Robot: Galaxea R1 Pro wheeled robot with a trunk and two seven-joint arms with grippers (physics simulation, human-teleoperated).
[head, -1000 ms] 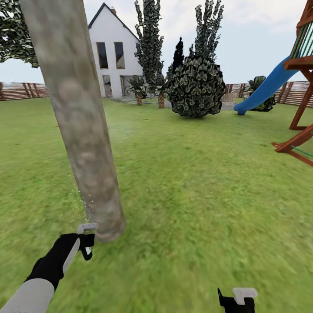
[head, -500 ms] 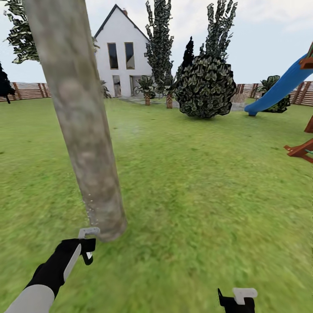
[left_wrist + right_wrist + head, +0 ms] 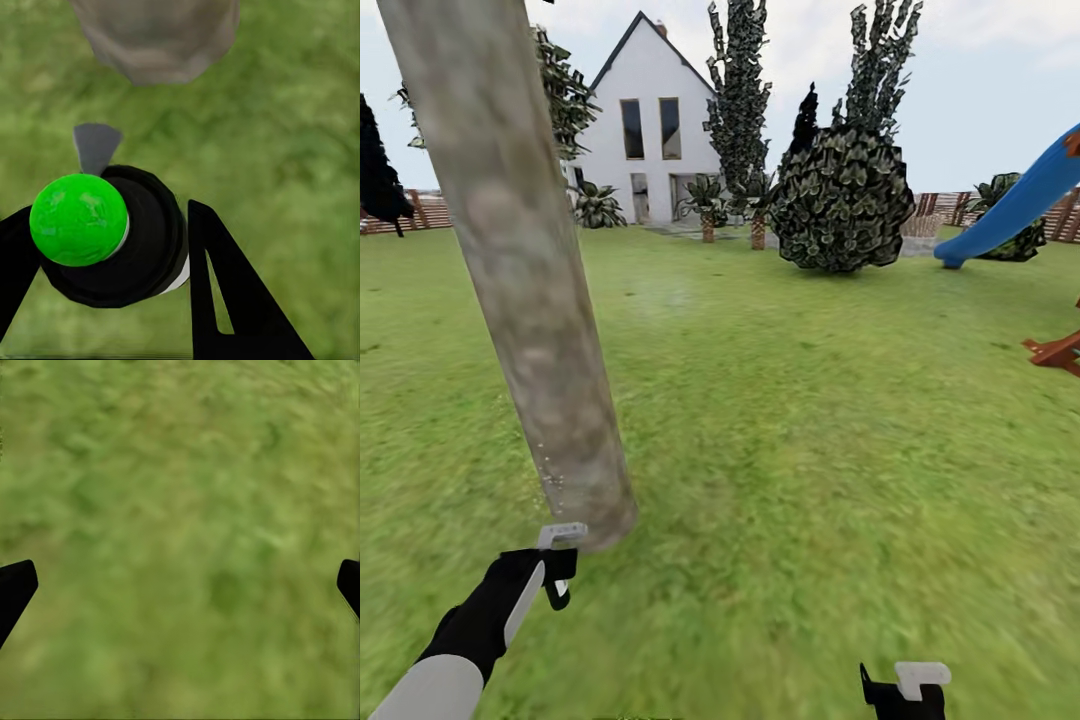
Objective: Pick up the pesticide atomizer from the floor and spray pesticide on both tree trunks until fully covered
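Note:
A thick grey-tan mottled tree trunk (image 3: 530, 290) leans across the left of the head view and meets the grass floor (image 3: 810, 450) just beyond my left hand. My left gripper (image 3: 560, 572) is shut on the pesticide atomizer (image 3: 142, 240), a black bottle with a bright green ball top (image 3: 79, 220) and a grey nozzle (image 3: 96, 146) that points toward the trunk's base (image 3: 157, 37). Fine white droplets (image 3: 548, 478) speckle the lower trunk. My right gripper (image 3: 905, 692) hangs low at the bottom edge, open, with its fingertips (image 3: 15, 585) wide apart over bare grass.
Across the lawn stand a white house (image 3: 650, 130), a round dark bush (image 3: 842, 200), tall dark cone-shaped trees (image 3: 738, 90) and short palms (image 3: 707, 200). A blue slide (image 3: 1010, 210) and red-brown play frame (image 3: 1058, 352) are at the right. A slatted brown fence (image 3: 425, 212) rings the lawn.
The whole view has swung to the left, so house, bush and slide sit further right in the picture. My left gripper still holds the atomizer at the trunk's base.

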